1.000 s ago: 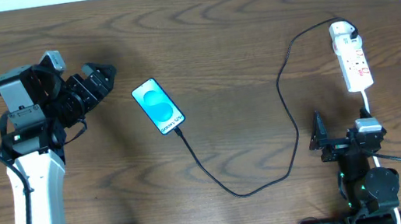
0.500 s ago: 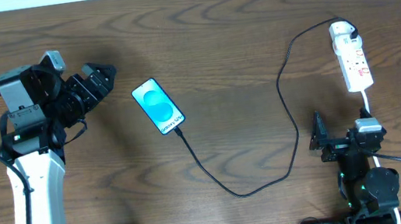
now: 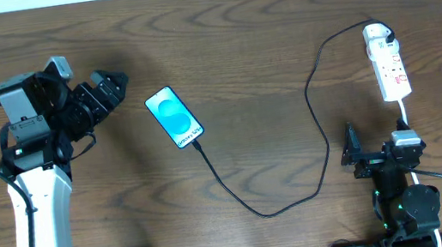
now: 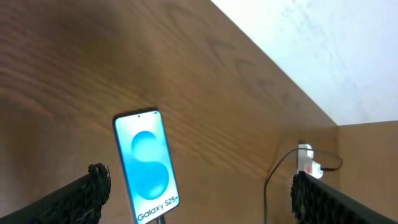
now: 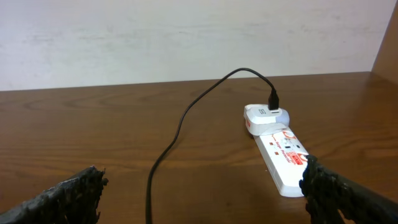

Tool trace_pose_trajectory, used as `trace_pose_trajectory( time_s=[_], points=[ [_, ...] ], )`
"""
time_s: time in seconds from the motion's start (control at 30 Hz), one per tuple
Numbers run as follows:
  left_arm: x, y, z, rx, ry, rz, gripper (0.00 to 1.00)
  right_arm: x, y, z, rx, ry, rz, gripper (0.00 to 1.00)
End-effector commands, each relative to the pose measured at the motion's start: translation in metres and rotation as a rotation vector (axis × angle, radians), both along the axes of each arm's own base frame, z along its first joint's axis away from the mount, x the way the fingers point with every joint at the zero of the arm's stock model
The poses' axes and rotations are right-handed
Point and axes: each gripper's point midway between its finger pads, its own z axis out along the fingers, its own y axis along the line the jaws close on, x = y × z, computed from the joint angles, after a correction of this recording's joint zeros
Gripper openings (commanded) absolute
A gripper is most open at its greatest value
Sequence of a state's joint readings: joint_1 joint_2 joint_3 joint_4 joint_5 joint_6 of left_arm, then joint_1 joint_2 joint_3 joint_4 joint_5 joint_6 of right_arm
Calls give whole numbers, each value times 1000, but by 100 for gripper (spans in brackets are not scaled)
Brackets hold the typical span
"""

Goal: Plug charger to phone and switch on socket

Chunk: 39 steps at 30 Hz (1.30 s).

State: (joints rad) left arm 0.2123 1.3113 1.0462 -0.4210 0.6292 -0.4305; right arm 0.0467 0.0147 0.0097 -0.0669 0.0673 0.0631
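Note:
The phone [image 3: 174, 117] lies face up on the table, its blue screen lit; it also shows in the left wrist view [image 4: 146, 165]. The charger's black cable [image 3: 259, 212] meets the phone's lower edge and loops right and up to the white adapter [image 3: 375, 32] on the socket [image 3: 392, 72]. My left gripper [image 3: 109, 82] hovers left of the phone, open and empty, with the phone showing between its fingers [image 4: 198, 190]. My right gripper [image 3: 377, 140] sits below the socket, open and empty [image 5: 202, 193]. From the right wrist, the socket [image 5: 283, 152] and cable [image 5: 180, 130] lie ahead.
A thick white cord [image 3: 404, 115] runs from the socket's near end down past the right arm. The table's far edge meets a pale wall [image 5: 186, 37]. Bare wood [image 3: 258, 75] lies between the phone and the cable loop.

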Motion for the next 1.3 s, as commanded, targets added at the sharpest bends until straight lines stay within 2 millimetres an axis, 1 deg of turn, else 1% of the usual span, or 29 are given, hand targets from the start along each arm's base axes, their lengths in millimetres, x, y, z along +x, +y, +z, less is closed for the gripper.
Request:
trace_pose_trajectory(
  time_s=[0.0,0.07,0.13,0.2,0.23,0.33,0.43,0.53,0.77,0.97,1.07,1.27],
  points=[
    [3,8,5,62,-24,16,95,0,-2,0,-13,-3,-8,99],
    [2,10,4,72,-16,26,95,0,-2,0,-12,-3,-8,99],
    [0,17,4,109,-13,58,95,0,-2,0,-12,-3,-8,99],
    [-6,24,5,175,-25,79,95,0,-2,0,-12,-3,-8,99],
    [-11,26,6,238,-45,78,95,0,-2,0,-12,-3,-8,99],
    [-25,24,10,361,-101,39,95,0,-2,0,-12,-3,-8,99],
    [-42,17,15,476,-185,-30,95,0,-2,0,-12,-3,-8,99],
    [-59,11,15,563,-267,-85,95,0,-2,0,-12,-3,-8,99],
    [-86,15,7,638,-416,-5,95,0,-2,0,-13,-3,-8,99],
    [-104,19,-13,675,-503,47,95,0,-2,0,-13,-3,-8,99],
    [-110,18,-19,682,-564,68,95,0,-2,0,-12,-3,-8,99],
    [-115,19,-29,707,-667,102,95,0,-2,0,-12,-3,-8,99]
  ],
)
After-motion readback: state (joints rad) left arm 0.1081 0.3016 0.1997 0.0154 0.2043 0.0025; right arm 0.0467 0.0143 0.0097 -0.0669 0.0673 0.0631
